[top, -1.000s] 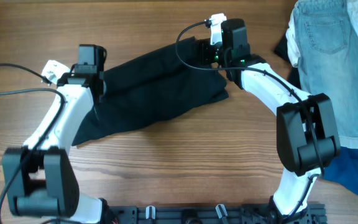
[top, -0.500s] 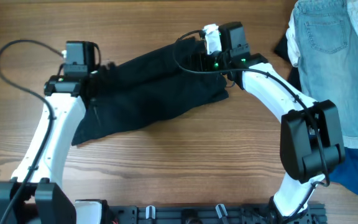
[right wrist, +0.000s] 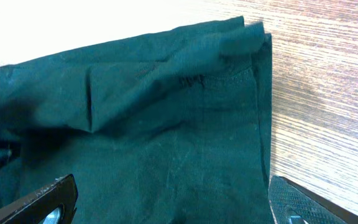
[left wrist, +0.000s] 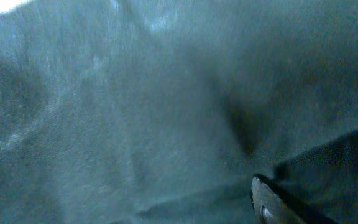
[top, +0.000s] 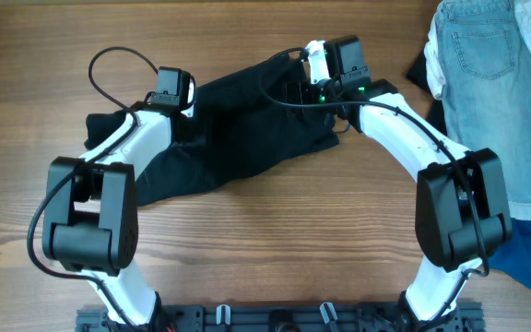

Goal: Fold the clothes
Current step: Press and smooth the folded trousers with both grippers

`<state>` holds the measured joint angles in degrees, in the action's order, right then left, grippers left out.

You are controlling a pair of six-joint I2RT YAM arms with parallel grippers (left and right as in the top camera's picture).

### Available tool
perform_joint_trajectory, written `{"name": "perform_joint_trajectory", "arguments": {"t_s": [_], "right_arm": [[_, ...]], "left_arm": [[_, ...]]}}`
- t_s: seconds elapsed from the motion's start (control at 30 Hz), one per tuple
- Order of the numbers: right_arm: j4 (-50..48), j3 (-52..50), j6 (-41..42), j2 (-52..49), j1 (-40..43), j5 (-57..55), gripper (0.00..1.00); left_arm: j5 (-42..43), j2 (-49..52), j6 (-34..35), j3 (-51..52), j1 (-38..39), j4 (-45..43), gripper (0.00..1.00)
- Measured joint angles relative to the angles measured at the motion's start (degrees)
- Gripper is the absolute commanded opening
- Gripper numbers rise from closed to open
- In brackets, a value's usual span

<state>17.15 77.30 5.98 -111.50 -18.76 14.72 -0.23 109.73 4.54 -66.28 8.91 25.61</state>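
Note:
A black garment (top: pixel 247 129) lies spread across the middle of the wooden table. My left gripper (top: pixel 188 112) is down on its left half. The left wrist view is filled with dark cloth (left wrist: pixel 135 106), and only one finger (left wrist: pixel 272 205) shows, set wide of centre, so the jaws look open. My right gripper (top: pixel 298 92) is open over the garment's right end. Its two fingers (right wrist: pixel 173 205) stand wide apart above the cloth (right wrist: pixel 166 124), near the hemmed edge (right wrist: pixel 263 106), and hold nothing.
A pile of clothes lies at the right edge, with light denim (top: pixel 487 55) on top and dark blue cloth (top: pixel 524 254) below. The left arm's black cable (top: pixel 109 65) loops over the table behind the garment. Bare wood (top: pixel 265 249) lies in front.
My left gripper has moved right from the garment's left end onto its left half, and its arm has swung round. The cloth's left end now shows. My right gripper has barely moved.

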Motion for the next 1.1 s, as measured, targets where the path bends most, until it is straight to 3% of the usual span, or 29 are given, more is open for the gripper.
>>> {"name": "perform_joint_trajectory", "arguments": {"t_s": [0.13,0.3,0.4,0.47,0.57,0.67,0.73,0.77,0.8,0.83,1.1], "right_arm": [[0.07,0.00,0.00,0.00,0.00,0.00,1.00],[0.02,0.00,0.17,0.00,0.00,0.00,1.00],[0.04,0.00,0.44,0.00,0.00,0.00,1.00],[0.04,0.00,0.28,0.00,0.00,0.28,1.00],[0.52,0.00,-1.40,0.00,-0.02,2.54,0.96],[3.32,0.00,-4.00,0.00,-1.07,3.30,0.71],[3.67,0.00,-5.33,-0.28,-2.23,3.28,0.53],[3.65,0.00,-6.08,-1.14,-3.04,3.34,0.40],[3.67,0.00,-6.40,-2.56,-3.61,3.26,0.12],[3.69,0.00,-6.47,-3.82,-3.78,3.17,0.04],[4.57,0.46,-4.00,-9.27,-2.23,-0.31,0.04]], "left_arm": [[-0.85,0.09,0.00,-0.07,0.00,-6.62,0.78],[-4.42,0.11,0.22,-0.07,-0.72,-14.49,0.94],[-4.85,0.15,3.65,-0.11,-5.33,-17.35,1.00],[-4.39,0.22,5.75,-0.31,-8.83,-14.47,1.00],[1.20,0.20,8.55,-2.23,-15.43,0.79,1.00],[7.04,-1.75,9.81,-5.64,-20.22,15.89,1.00],[8.28,-4.66,10.01,-6.78,-22.03,17.49,1.00],[8.79,-6.93,10.03,-7.15,-22.91,17.68,1.00],[9.16,-9.62,10.03,-7.63,-23.85,17.70,1.00],[9.35,-11.08,10.03,-7.93,-24.48,17.70,1.00],[9.77,-12.46,10.03,-8.00,-25.33,20.96,1.00]]}}
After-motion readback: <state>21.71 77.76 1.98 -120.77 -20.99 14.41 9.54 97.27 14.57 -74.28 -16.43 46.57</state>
